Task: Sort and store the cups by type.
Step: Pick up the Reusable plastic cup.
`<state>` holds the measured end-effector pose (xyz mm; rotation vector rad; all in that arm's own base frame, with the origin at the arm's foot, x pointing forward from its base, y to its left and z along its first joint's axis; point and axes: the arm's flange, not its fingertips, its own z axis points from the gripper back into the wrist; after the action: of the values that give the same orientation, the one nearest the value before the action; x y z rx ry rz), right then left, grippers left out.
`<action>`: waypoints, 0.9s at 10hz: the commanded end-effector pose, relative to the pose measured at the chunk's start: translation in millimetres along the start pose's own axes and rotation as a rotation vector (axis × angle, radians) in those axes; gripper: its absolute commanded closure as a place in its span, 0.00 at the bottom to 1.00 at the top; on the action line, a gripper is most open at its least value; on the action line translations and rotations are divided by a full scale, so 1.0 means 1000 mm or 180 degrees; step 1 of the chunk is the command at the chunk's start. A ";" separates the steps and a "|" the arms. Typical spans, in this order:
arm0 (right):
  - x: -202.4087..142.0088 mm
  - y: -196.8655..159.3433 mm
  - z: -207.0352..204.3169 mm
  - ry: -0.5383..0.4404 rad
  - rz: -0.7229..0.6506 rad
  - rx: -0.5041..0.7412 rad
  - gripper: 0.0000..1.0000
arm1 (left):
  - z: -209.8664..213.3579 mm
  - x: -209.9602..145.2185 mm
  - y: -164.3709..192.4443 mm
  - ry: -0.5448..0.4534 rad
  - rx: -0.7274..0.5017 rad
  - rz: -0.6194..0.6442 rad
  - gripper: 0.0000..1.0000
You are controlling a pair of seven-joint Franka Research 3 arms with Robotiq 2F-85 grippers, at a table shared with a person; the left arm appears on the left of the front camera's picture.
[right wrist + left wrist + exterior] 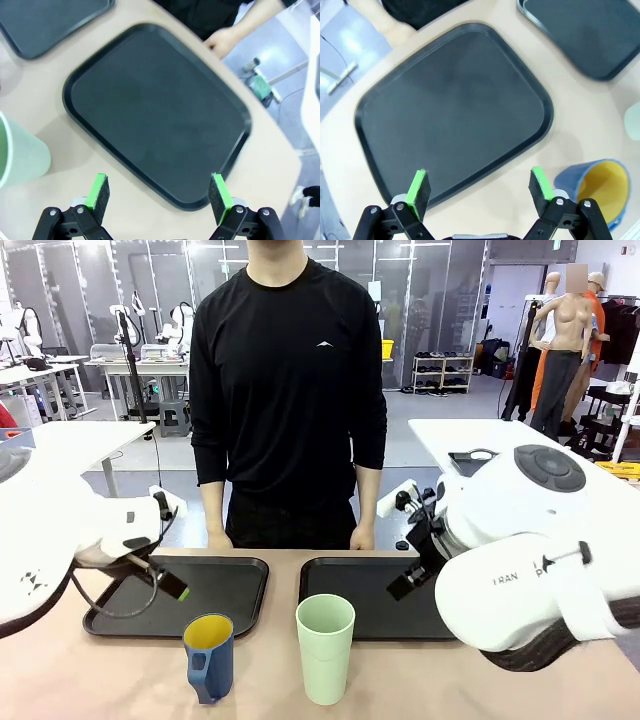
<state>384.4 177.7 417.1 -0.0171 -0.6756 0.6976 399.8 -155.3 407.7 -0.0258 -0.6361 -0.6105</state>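
A dark blue mug (pixel 208 656) with a yellow inside stands near the table's front edge, its handle toward the camera. Right of it stands a taller mint-green tumbler (pixel 325 646). My left gripper (pixel 171 585) hovers open over the near part of the left black tray (pixel 235 590). In the left wrist view, the left gripper (pixel 480 189) holds nothing and the mug (pixel 597 190) sits just right of its fingers. My right gripper (pixel 408 581) hangs open over the right black tray (pixel 345 590). In the right wrist view, the right gripper (pixel 159 192) is empty, with the tumbler (pixel 20 155) at the left edge.
A person in black stands at the far side, with one hand (pixel 218 538) and the other hand (pixel 362 537) resting at the table's edge behind the trays. Both trays (pixel 455 110) (pixel 160 110) are bare. Tan tabletop (pixel 270 680) surrounds the cups.
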 end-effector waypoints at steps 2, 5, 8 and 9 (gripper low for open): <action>0.030 0.035 0.073 -0.0139 0.0093 -0.0544 0.00 | 0.065 0.017 -0.013 -0.0307 0.0288 -0.0093 0.00; 0.031 0.050 0.103 -0.0218 0.0289 -0.0795 0.00 | 0.089 0.018 -0.028 -0.0447 0.0261 -0.0274 0.00; 0.029 0.054 0.106 -0.0272 0.0349 -0.0893 0.00 | 0.090 0.013 -0.031 -0.0421 0.0233 -0.0340 0.00; 0.029 0.053 0.106 -0.0274 0.0370 -0.0895 0.00 | 0.090 0.012 -0.030 -0.0436 0.0230 -0.0359 0.00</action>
<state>309.8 216.2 516.5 -0.2711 -0.8431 0.7434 357.9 -176.8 496.0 0.0284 -0.8017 -0.6893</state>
